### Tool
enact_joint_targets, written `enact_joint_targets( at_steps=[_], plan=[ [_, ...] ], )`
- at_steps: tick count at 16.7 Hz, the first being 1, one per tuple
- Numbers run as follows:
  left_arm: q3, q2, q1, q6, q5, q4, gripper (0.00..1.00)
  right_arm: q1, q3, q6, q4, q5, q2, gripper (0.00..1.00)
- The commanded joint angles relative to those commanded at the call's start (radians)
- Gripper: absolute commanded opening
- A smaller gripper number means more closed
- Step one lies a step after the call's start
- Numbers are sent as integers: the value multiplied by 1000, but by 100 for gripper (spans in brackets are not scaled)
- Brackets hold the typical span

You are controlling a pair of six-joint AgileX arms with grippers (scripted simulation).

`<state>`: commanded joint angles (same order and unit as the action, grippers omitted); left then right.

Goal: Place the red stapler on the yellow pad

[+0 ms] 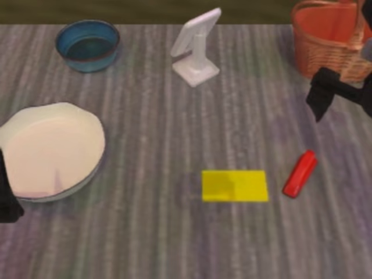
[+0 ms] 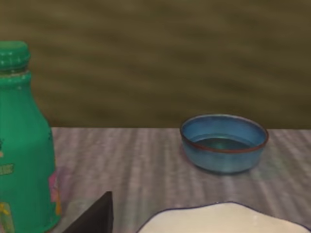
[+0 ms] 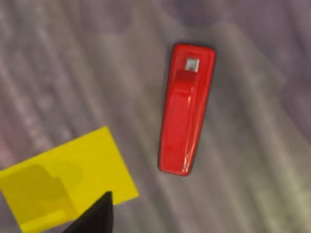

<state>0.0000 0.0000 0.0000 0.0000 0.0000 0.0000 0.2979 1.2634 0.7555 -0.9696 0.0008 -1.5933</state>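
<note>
The red stapler point(image 1: 300, 174) lies flat on the table right of centre, tilted, and a small gap separates it from the right end of the yellow pad point(image 1: 235, 186). The right wrist view looks straight down on the stapler point(image 3: 186, 109) and a corner of the pad point(image 3: 68, 182). My right gripper point(image 1: 320, 100) hovers open above the table, behind and slightly right of the stapler, holding nothing. One dark fingertip point(image 3: 99, 216) shows over the pad's corner. My left gripper point(image 1: 7, 203) is parked at the table's left edge, open and empty.
A large white bowl point(image 1: 87, 168) sits at the left beside the left arm. A blue bowl point(image 1: 88, 45) stands at the back left, a white stand point(image 1: 197, 52) at the back centre, and an orange wicker basket point(image 1: 325, 43) at the back right. A green bottle point(image 2: 24, 145) shows in the left wrist view.
</note>
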Motion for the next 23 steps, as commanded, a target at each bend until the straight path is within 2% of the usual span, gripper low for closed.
enact_joint_targets(
  at_steps=[6, 14, 17, 23],
  plan=[
    [0, 0, 0, 0, 0, 0, 100, 64, 287, 164, -197, -1, -335, 100],
    [0, 0, 0, 0, 0, 0, 100, 68, 322, 185, -217, -2, -373, 100],
    [0, 0, 0, 0, 0, 0, 100, 71, 270, 184, -146, -1, -397, 100],
    [0, 0, 0, 0, 0, 0, 100, 75, 107, 190, 114, -1, -484, 100]
  ],
)
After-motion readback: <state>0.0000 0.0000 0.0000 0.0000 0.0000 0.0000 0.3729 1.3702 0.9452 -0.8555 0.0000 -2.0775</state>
